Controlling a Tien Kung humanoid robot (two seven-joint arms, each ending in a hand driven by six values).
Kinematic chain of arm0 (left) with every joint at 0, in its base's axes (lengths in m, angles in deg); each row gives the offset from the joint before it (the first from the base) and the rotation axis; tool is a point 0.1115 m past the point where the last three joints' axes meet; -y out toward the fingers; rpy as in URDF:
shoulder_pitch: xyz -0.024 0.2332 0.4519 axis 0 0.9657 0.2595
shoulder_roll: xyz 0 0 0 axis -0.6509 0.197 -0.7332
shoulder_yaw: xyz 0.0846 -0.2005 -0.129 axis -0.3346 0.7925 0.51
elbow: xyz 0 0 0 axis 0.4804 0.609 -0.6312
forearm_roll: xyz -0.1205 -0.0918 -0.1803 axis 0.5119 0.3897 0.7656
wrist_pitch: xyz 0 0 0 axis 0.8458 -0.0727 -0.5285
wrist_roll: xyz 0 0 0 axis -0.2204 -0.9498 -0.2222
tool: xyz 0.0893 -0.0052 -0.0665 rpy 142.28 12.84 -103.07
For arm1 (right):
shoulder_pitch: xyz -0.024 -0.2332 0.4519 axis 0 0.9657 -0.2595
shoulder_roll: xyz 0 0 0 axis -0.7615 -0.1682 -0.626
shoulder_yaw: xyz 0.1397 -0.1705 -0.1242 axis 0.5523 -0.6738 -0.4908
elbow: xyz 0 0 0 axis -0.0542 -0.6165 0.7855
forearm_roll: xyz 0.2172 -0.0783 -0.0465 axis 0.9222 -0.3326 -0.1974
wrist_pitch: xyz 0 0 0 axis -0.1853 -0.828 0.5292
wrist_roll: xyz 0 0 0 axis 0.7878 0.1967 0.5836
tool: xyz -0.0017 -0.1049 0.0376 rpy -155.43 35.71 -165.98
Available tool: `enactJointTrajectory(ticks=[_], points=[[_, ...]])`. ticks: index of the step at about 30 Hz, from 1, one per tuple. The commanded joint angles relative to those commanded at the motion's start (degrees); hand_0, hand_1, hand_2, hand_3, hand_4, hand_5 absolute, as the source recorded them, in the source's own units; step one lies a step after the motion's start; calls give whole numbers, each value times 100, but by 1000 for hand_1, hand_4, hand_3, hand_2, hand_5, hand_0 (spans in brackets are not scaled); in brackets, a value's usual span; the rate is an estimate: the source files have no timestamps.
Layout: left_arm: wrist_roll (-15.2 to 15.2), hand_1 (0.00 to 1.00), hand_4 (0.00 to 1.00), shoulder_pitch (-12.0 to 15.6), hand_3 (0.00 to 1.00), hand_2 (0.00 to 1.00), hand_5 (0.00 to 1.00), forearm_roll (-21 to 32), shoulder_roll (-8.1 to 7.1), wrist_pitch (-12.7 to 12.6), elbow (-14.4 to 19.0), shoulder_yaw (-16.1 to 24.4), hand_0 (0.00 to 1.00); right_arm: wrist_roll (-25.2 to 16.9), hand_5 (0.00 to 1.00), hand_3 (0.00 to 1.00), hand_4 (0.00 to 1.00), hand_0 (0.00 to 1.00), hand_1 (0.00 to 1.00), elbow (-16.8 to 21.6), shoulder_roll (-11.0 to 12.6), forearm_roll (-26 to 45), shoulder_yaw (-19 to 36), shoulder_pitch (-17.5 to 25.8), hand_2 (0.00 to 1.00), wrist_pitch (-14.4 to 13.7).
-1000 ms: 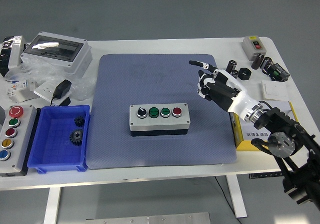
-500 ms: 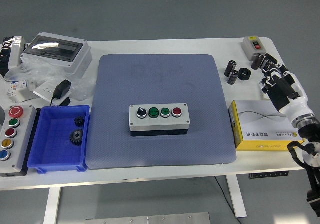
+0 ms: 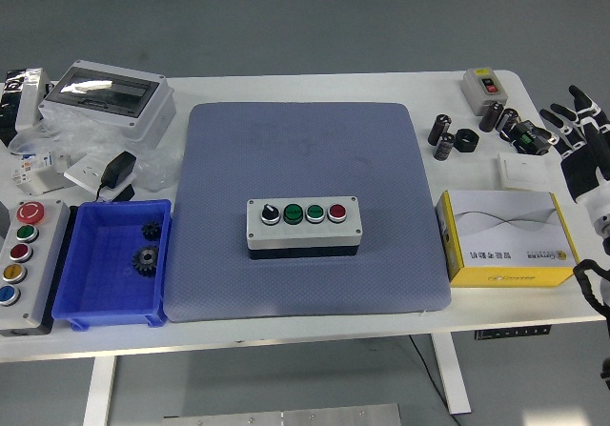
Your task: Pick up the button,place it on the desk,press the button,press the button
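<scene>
A grey button box (image 3: 304,226) with one black knob, two green buttons and one red button sits in the middle of the blue-grey mat (image 3: 305,159). My right hand (image 3: 581,145) is at the picture's right edge, off the table's right side, fingers spread and holding nothing. It is far from the button box. The left arm is out of view.
A blue bin (image 3: 110,264) with two black gears sits at the left. A second button box (image 3: 24,264) lies at the far left. A yellow and white carton (image 3: 505,240) lies right of the mat. Black cylinders (image 3: 448,135), a switch (image 3: 481,88) and a grey enclosure (image 3: 110,97) stand at the back.
My right hand has pulled back from over the mat's right part to the table's right edge, and its fingers have spread. The button box has not moved.
</scene>
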Motion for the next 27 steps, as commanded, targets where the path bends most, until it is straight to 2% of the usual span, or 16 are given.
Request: enactJointTrajectory(ticks=[2, 14, 27], points=[[1, 600, 612, -3, 596, 521, 221, 6, -26, -4, 0, 7, 607, -9, 998, 828, 998, 878, 839, -17, 6, 6, -18, -10, 843, -11], [15, 600, 613, -38, 597, 522, 221, -84, -82, 14, 0, 54, 606, 22, 998, 835, 998, 881, 844, -67, 5, -28, -152, -54, 850, 19], [1, 600, 616, -46, 598, 525, 219, -230, -147, 25, 0, 126, 606, 66, 998, 831, 998, 881, 845, 107, 30, -80, -296, -24, 845, 105]])
